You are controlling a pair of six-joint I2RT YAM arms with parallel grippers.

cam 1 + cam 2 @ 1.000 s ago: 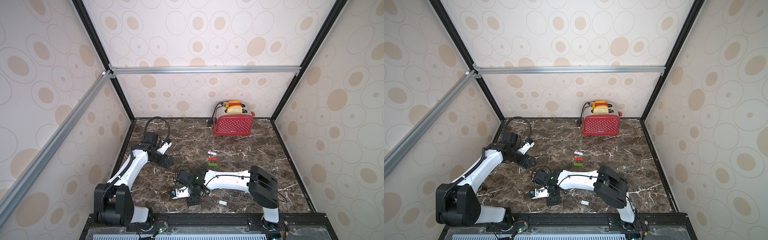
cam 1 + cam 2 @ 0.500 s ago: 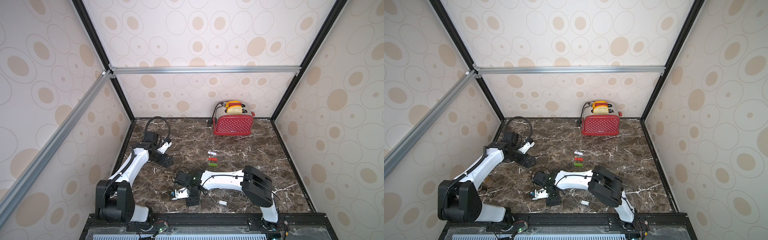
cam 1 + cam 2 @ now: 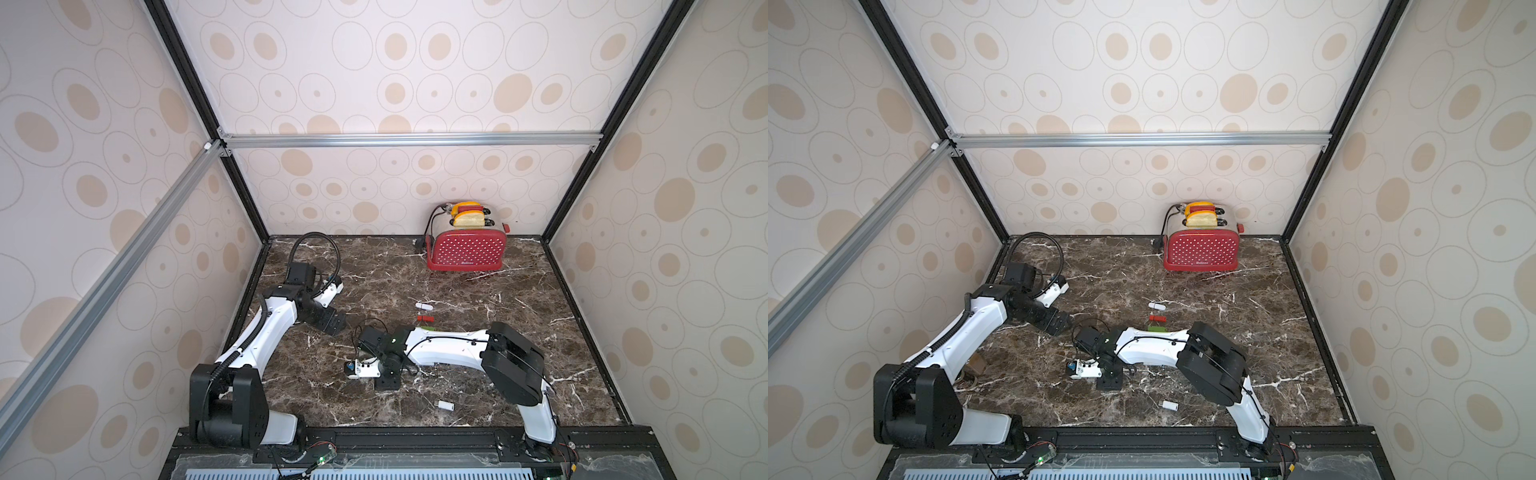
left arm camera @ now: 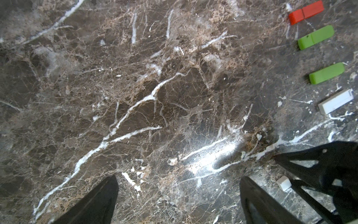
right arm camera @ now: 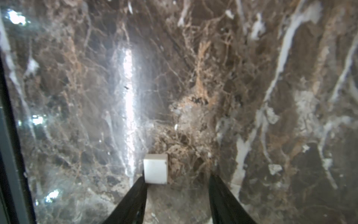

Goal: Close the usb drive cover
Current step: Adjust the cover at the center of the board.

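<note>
A small white cover (image 5: 155,168) lies on the marble in the right wrist view, touching the inner side of one fingertip (image 5: 142,177). My right gripper (image 5: 177,176) is open around it, with a wide gap to the other finger. The left wrist view shows this cover (image 4: 283,182) beside the right gripper's black fingers (image 4: 319,164), and a white usb drive (image 4: 336,101) a little beyond. In both top views the right gripper (image 3: 386,380) (image 3: 1109,384) points down at the table's front middle. My left gripper (image 4: 178,178) (image 3: 332,322) is open and empty over bare marble.
A red drive (image 4: 306,12) and two green drives (image 4: 315,37) (image 4: 327,73) lie in a row with the white one. Another white drive (image 3: 424,306) lies farther back, and a white piece (image 3: 445,404) near the front edge. A red toaster (image 3: 467,249) stands at the back wall.
The right arm's gripper has shifted slightly toward the back. The left arm has hardly moved.
</note>
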